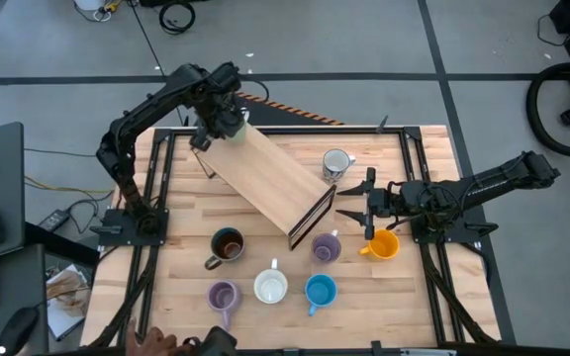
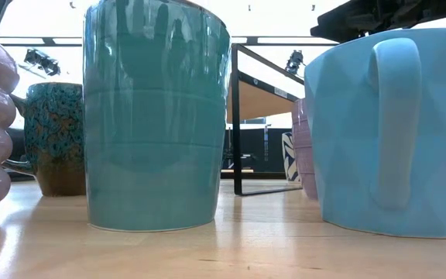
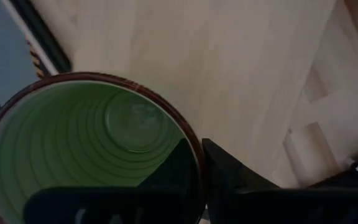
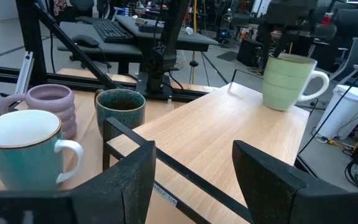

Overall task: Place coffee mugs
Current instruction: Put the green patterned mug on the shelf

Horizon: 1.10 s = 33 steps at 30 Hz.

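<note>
The wooden surface (image 1: 186,287) is carrying a shelf (image 1: 270,185) and, in front of it, a row of mugs (image 1: 270,287). The left end effector (image 1: 218,124) is clamping the green mug (image 4: 286,81) by its rim, one finger inside, at the shelf's far corner. The right end effector (image 1: 349,205) is waiting with fingers apart beside the orange mug (image 1: 384,245). To the left of the table, desks and a keyboard (image 4: 114,28) are standing.
</note>
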Motion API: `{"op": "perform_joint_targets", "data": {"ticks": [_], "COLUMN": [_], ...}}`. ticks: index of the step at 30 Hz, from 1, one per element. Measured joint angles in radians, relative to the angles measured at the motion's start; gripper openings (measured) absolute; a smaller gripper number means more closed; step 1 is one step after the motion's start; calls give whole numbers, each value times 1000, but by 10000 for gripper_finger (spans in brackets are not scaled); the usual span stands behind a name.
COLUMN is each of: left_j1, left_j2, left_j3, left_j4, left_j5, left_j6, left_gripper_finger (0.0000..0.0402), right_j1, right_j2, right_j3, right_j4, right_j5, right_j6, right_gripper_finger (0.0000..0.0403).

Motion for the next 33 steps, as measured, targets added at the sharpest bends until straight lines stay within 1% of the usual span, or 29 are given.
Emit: {"op": "perform_joint_targets", "data": {"ticks": [3, 9, 16, 27, 33], "left_j1": [1, -2, -2, -2, -4], "left_j2": [-7, -3, -2, 0, -6], "left_j3": [-24, -25, -27, -27, -29], "left_j4": [22, 67, 89, 104, 102], "left_j5": [-24, -35, -37, -38, -39], "left_j6": [5, 5, -45, -47, 10], "left_gripper_finger": [25, 33, 35, 38, 33], "right_j1": [0, -1, -2, -2, -2], "right_j2": [0, 12, 20, 20, 20], "right_j3": [0, 0, 0, 0, 0], "right_j4": [1, 8, 18, 19, 19], "right_j5": [0, 0, 0, 0, 0], "right_j6": [0, -1, -8, -8, -9], "right_gripper_finger": [219, 219, 219, 219, 219]}}
